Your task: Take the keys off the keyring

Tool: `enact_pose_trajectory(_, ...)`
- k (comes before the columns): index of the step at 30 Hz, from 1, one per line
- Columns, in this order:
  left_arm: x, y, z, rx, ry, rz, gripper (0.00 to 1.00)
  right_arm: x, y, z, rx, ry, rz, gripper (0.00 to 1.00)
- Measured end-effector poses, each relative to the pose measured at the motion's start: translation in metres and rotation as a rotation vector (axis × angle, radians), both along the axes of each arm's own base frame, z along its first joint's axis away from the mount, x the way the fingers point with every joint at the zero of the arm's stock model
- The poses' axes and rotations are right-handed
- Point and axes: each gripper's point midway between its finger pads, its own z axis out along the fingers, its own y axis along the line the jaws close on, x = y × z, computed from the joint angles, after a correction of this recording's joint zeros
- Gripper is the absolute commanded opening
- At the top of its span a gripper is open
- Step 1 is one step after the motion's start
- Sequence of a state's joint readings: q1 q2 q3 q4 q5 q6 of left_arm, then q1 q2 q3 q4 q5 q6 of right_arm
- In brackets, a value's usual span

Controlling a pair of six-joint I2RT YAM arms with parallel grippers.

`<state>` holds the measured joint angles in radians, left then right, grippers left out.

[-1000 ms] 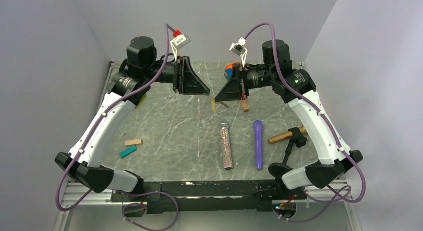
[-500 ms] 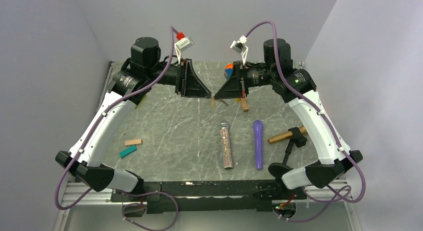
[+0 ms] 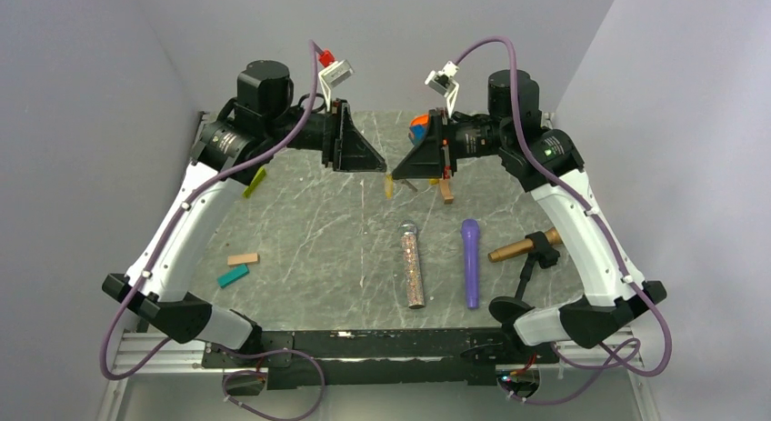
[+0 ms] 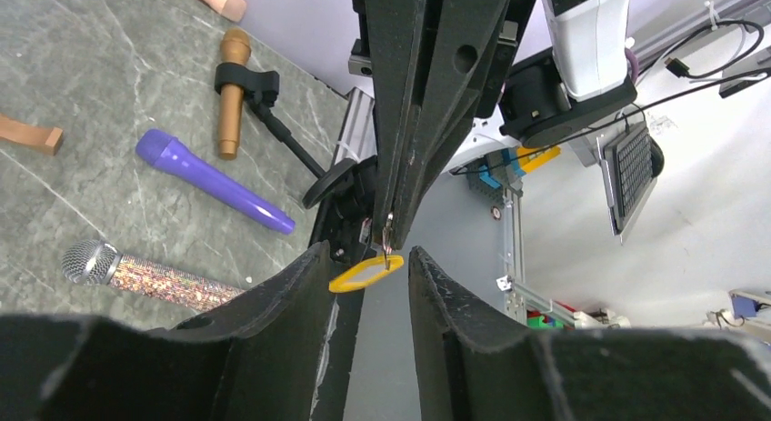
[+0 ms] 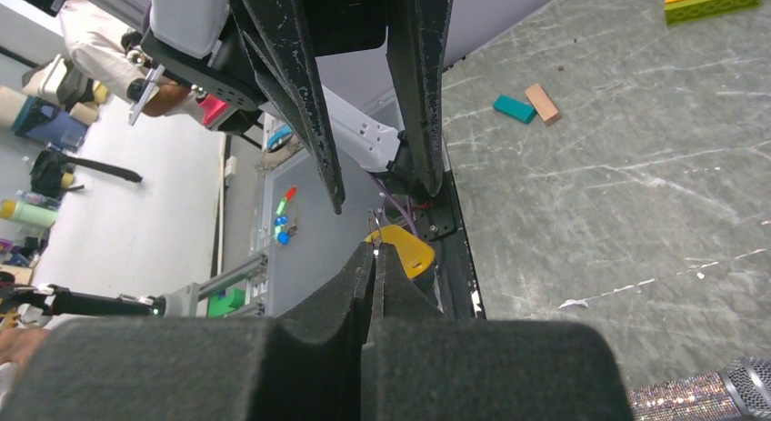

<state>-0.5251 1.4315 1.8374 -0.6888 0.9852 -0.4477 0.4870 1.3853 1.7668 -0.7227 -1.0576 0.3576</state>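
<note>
The key [image 4: 366, 274], 1 small flat yellow-gold piece, hangs in the air over the far middle of the table [image 3: 300, 230], below a thin wire keyring [image 4: 388, 246]. The right gripper [image 5: 373, 257] has its 2 fingers pressed fully together on this keyring, so the ring and the key hang just beyond its tip. The left gripper [image 3: 382, 168] faces it from the other side with the fingers apart by a moderate gap and nothing held. In the left wrist view the key lies between these 2 fingers. One end of it looks to be at the inner face of a finger, but I cannot tell if it touches. I judge the key to be very light, stiff and smooth, so it can swing or turn on the ring at a small push and may slip from the pads. The best place to hold is probably across its flat faces, near the middle of the body and away from the ring, so that the wire is free to slide out.
</note>
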Motion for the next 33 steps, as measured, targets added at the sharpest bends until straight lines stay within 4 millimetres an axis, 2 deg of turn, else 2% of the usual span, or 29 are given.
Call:
enact_pose_trajectory(8,-0.005,-0.006,0.0,0.019,-0.004,-0.013,0.32,-0.001,0.0,0.005,0.013,-0.007,-0.001,0.0)
enact_pose_trajectory(13,-0.007,-0.012,-0.004,0.034,-0.001,-0.029,0.22,-0.001,0.0,0.004,0.011,-0.007,-0.003,0.0)
enact_pose_trajectory(16,-0.008,-0.014,-0.004,0.034,-0.007,-0.032,0.22,-0.001,0.0,0.003,0.009,-0.002,-0.003,0.0)
enact_pose_trajectory(21,-0.008,-0.013,0.001,0.029,-0.019,-0.026,0.3,-0.001,0.0,0.004,0.009,-0.009,-0.001,0.0)
enact_pose_trajectory(25,-0.007,-0.013,0.004,0.028,-0.026,-0.02,0.32,-0.003,-0.001,0.003,0.004,-0.01,0.001,0.0)
enact_pose_trajectory(33,-0.006,-0.013,0.003,0.035,-0.021,-0.015,0.22,-0.005,-0.003,0.004,-0.003,-0.013,0.004,0.0)
